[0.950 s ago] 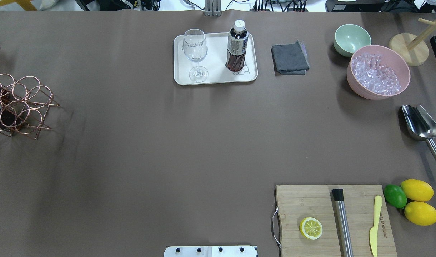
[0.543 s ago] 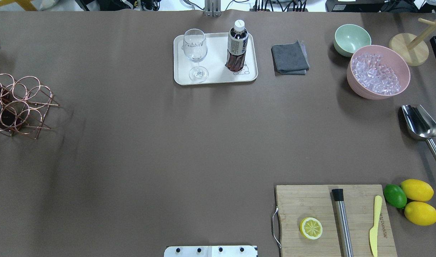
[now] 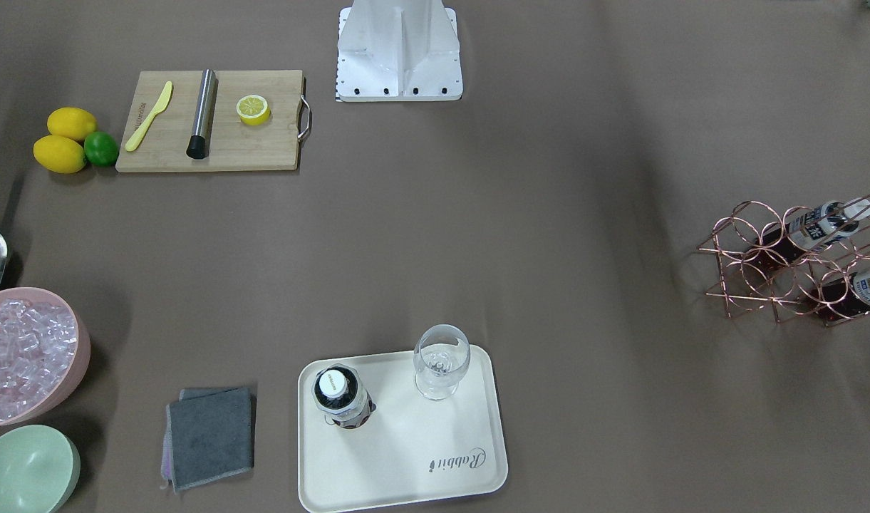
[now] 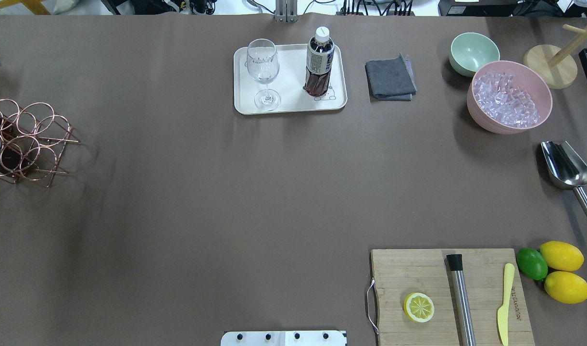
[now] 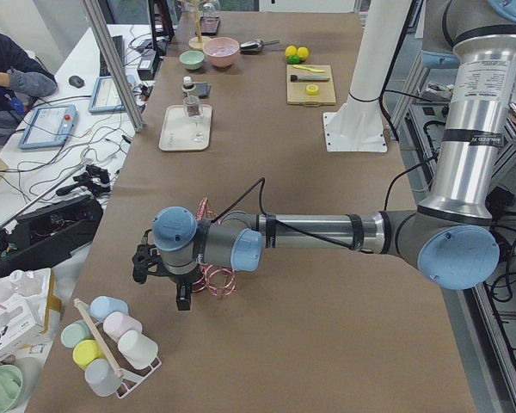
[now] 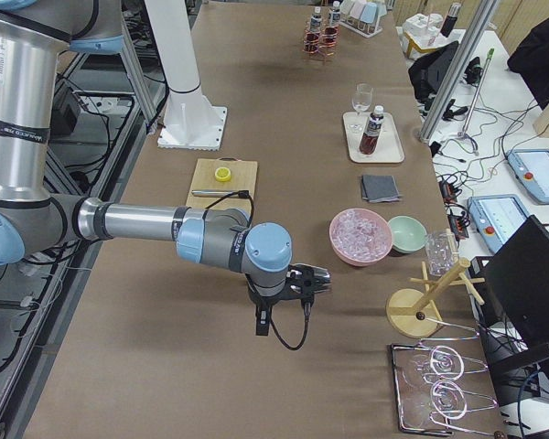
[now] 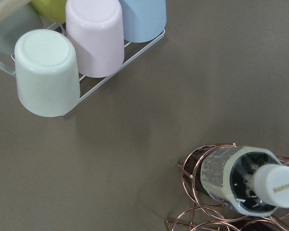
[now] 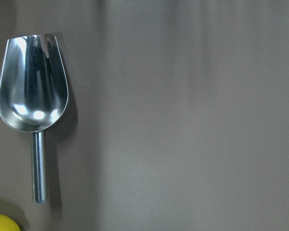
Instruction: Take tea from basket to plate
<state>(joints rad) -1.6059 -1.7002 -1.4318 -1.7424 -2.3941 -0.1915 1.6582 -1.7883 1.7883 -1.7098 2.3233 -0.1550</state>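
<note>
White-capped clear plastic tea bottle stood upright on the cream rectangular plate. In the exterior left view it lay well apart, at 12 o'clock from the left gripper, which hung beside the copper wire basket. Both the left gripper and the right gripper stood wide open.

Open tabletop spans basket to plate, where glass and tea stand

"Rabbit" is printed in dark italic script on the cream plate, "SUNTORY" is read in gold capitals on the white cap of a tea bottle, and the lettering on the wooden cutting board is too small to be made out.
</note>
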